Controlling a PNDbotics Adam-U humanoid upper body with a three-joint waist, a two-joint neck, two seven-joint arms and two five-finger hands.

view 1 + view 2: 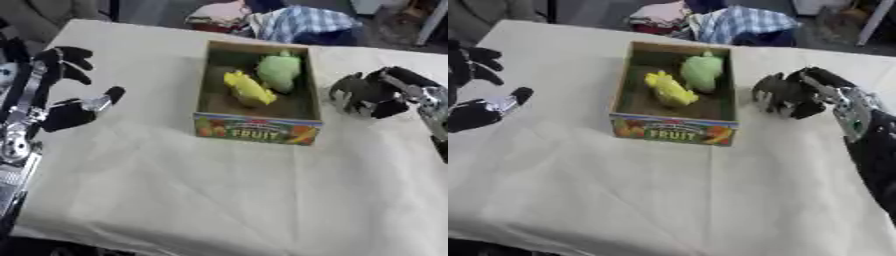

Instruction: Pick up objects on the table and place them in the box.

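A cardboard box (258,128) with a colourful FRUIT label on its front stands in the middle of the table. Inside it lie a yellow object (248,88) and a green object (280,71), side by side. My right hand (363,93) hovers just right of the box, fingers curled downward, with a dark grey object in them. My left hand (68,102) is at the far left of the table, fingers relaxed and spread, holding nothing.
A cream cloth (219,190) covers the table, with wide bare room in front of the box. Beyond the far edge lie a checked blue fabric (302,22) and other clutter.
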